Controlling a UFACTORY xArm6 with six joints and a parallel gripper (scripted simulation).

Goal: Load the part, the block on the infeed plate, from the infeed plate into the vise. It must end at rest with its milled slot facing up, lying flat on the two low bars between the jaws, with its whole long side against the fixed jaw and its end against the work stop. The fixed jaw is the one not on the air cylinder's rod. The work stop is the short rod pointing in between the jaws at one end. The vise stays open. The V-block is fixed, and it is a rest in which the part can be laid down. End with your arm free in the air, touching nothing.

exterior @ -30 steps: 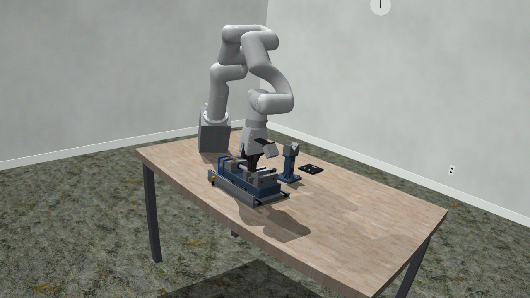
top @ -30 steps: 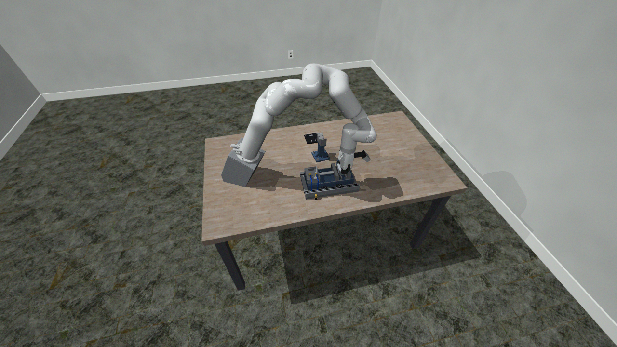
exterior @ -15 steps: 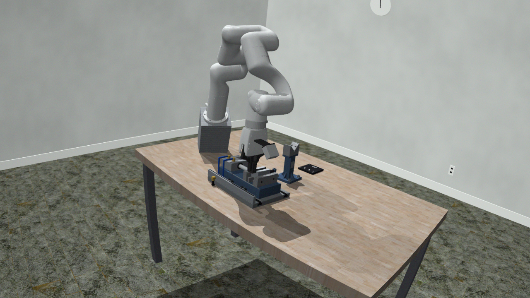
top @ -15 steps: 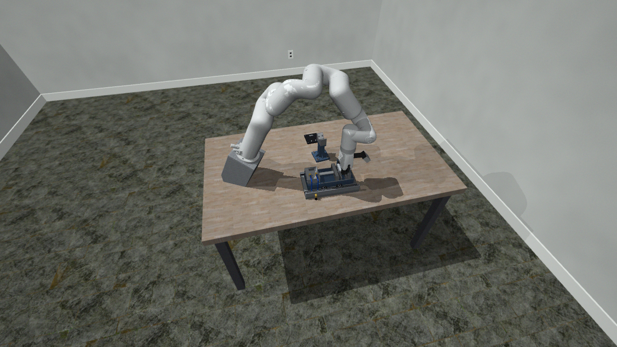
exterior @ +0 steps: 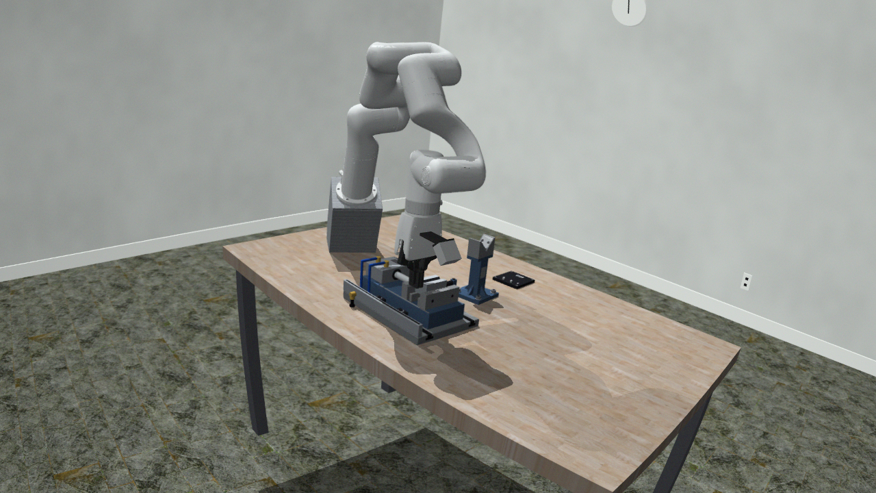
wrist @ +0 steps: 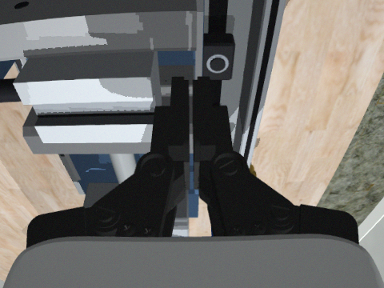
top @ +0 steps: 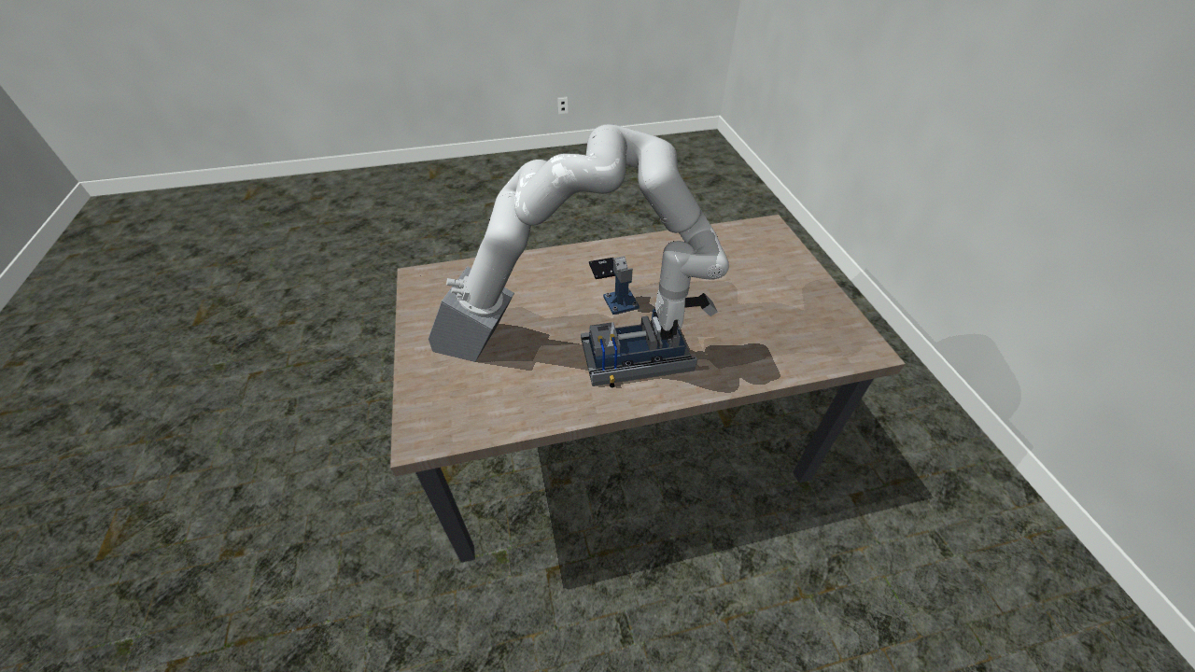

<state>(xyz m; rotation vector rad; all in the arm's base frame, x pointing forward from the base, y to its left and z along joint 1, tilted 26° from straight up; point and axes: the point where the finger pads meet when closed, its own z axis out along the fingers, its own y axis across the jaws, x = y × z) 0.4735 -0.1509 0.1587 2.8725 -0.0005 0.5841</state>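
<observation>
The part (wrist: pixel 88 86), a light grey block, lies in the vise (top: pixel 639 351) between the jaws. In the wrist view its long side is next to the fixed jaw (wrist: pixel 107 11), and a dark gap separates it from the moving jaw (wrist: pixel 91 134). I cannot make out its slot. My gripper (wrist: pixel 190 101) is shut and empty, with its fingertips low inside the vise just off the part's right end. The work stop (wrist: pixel 218 64) is the short dark rod at the part's left end. The gripper also shows in the top and exterior views (top: pixel 666 332) (exterior: pixel 418 281).
The blue V-block (exterior: pixel 480 270) stands just behind the vise. The black infeed plate (exterior: pixel 513 280) lies bare beyond it. The air cylinder with blue hoses (exterior: pixel 379 272) is at the vise's other end. The arm's grey base block (top: pixel 468 321) stands at the table's short end.
</observation>
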